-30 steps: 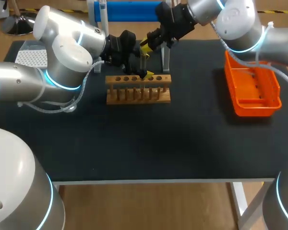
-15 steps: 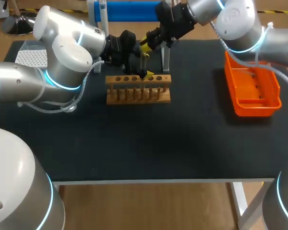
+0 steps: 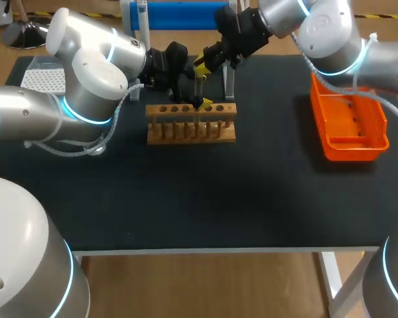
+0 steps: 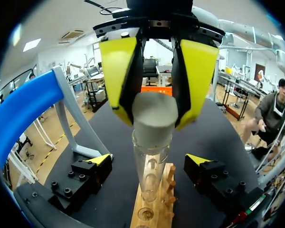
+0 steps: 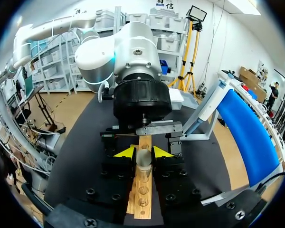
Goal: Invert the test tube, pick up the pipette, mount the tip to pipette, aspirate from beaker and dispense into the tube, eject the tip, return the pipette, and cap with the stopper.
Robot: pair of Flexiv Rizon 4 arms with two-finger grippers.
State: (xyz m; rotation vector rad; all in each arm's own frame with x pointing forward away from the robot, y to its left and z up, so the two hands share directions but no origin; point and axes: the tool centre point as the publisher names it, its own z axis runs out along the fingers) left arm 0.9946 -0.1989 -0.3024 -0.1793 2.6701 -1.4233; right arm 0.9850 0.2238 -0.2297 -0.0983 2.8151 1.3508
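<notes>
The right jaws are clamped on the stopper [image 4: 154, 114] at the mouth of the tube [image 4: 151, 164]. The tube is upright over the rack [image 3: 191, 123] at the back of the surface [image 3: 252, 199] — whether it is seated in a hole I cannot tell. The left jaws stand wide apart, one on either side of the tube, touching neither.

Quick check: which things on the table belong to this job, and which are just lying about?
Job:
stopper, held in the right gripper
test tube in the wooden rack
left gripper, open around the tube
blue stand

Probably idle:
white tip box
orange tray, no use visible now
</notes>
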